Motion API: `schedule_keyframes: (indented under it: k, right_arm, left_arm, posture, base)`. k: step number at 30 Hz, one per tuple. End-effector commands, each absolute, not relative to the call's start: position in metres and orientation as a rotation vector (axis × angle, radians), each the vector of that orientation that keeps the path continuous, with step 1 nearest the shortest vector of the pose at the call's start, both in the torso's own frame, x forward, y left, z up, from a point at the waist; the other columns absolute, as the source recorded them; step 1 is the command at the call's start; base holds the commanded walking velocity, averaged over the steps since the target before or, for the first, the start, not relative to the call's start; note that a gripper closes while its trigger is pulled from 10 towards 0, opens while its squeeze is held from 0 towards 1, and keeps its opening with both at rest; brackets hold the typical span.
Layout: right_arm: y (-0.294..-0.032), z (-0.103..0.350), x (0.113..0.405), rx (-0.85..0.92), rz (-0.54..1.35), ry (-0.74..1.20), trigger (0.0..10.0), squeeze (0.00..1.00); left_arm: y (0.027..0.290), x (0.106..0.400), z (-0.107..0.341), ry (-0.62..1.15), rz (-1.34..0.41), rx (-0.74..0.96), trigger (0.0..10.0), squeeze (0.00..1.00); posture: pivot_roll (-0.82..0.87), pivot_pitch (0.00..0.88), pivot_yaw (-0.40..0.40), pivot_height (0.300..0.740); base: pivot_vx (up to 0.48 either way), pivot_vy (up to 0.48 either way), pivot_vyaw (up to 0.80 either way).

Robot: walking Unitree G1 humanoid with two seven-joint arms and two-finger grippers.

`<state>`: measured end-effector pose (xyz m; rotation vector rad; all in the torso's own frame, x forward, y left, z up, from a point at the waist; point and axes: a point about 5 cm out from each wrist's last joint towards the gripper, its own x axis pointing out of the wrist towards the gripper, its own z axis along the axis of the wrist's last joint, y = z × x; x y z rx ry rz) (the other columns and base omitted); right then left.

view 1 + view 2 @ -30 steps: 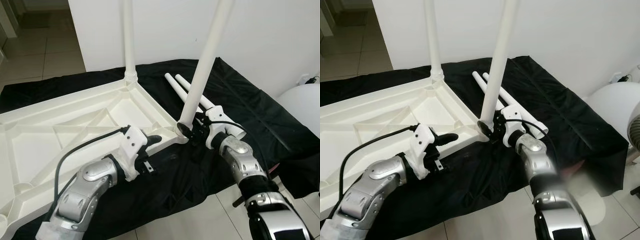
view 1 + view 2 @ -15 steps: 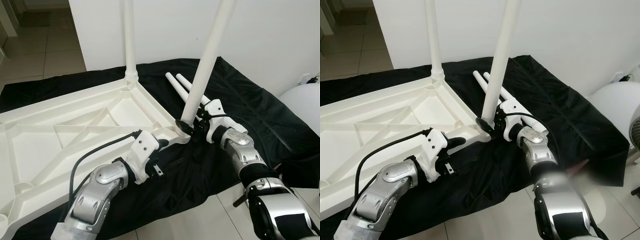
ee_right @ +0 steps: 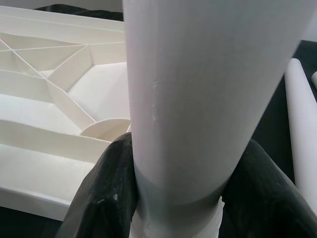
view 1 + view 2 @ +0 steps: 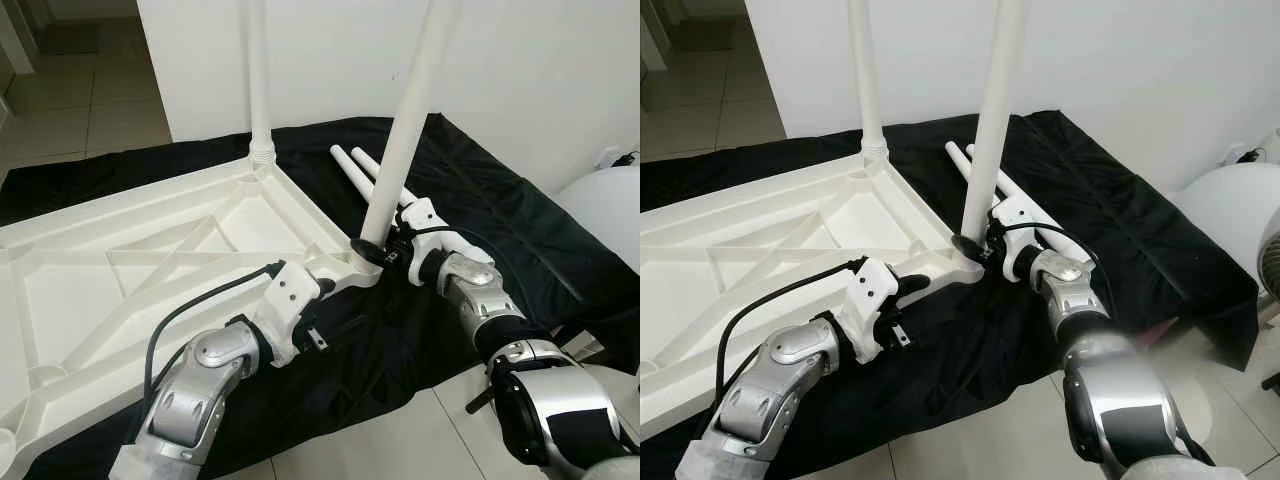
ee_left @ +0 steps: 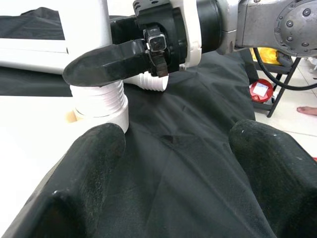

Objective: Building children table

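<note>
The white table top [image 4: 150, 260] lies upside down on a black cloth [image 4: 480, 200]. One white leg [image 4: 258, 80] stands upright in its far corner. A second leg [image 4: 405, 130] rises at a slight tilt from the near right corner socket [image 4: 368, 255]. My right gripper [image 4: 385, 250] is shut on this leg's base, with a black finger on each side of it in the right wrist view [image 3: 183, 198]. My left gripper [image 4: 318, 285] hovers open over the cloth beside that corner, its fingers [image 5: 94, 163] spread wide. Two loose legs [image 4: 352, 168] lie on the cloth behind.
A white wall stands close behind the cloth. A round white object [image 4: 610, 210] sits at the right. Tiled floor [image 4: 90, 100] runs to the far left and along the cloth's near edge. A person's foot [image 5: 307, 110] and a black stand show in the left wrist view.
My left gripper has barely moved. The leg in my right gripper now stands a little more upright.
</note>
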<state>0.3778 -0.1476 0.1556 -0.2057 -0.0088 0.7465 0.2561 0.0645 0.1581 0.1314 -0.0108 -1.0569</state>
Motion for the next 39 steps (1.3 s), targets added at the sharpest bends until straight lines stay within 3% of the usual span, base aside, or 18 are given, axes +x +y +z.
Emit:
schedule_keyframes:
  k: [1,6,7,8,11,29,39]
  right_arm:
    - [-0.146,0.144,0.375,-0.2,0.755,0.044,0.0,0.0]
    - [-0.147,0.138,0.373,-0.171,0.744,0.057,0.0,0.0]
    - [-0.147,0.137,0.373,-0.16,0.741,0.055,3.3,0.0]
    - [-0.147,0.135,0.373,-0.131,0.729,0.064,10.0,0.0]
    - [-0.149,0.13,0.374,-0.029,0.677,0.107,10.0,0.0]
    - [-0.14,0.129,0.377,-0.065,0.582,0.099,10.0,0.0]
    - [-0.122,0.126,0.38,0.05,0.327,0.088,10.0,0.0]
  left_arm:
    - [0.072,0.264,0.159,-0.027,-0.846,0.14,10.0,0.0]
    - [0.073,0.264,0.159,-0.024,-0.845,0.139,10.0,0.0]
    - [0.073,0.264,0.159,-0.024,-0.846,0.138,10.0,0.0]
    - [0.073,0.264,0.159,-0.025,-0.846,0.138,10.0,0.0]
    - [0.073,0.264,0.159,-0.026,-0.85,0.138,10.0,0.0]
    - [0.073,0.262,0.158,-0.021,-0.858,0.136,10.0,0.0]
    - [0.075,0.26,0.157,-0.017,-0.849,0.131,10.0,0.0]
  posture:
    - [-0.01,0.033,-0.014,0.74]
    - [-0.01,0.035,-0.014,0.74]
    - [-0.01,0.036,-0.013,0.74]
    - [-0.01,0.037,-0.012,0.74]
    - [-0.01,0.038,-0.008,0.74]
    - [-0.01,0.047,-0.017,0.74]
    - [0.0,0.041,-0.038,0.74]
  base:
    - [0.0,0.0,0.0]
    - [0.0,0.0,0.0]
    - [0.0,0.0,0.0]
    - [0.0,0.0,0.0]
    - [0.0,0.0,0.0]
    - [0.0,0.0,0.0]
    - [0.0,0.0,0.0]
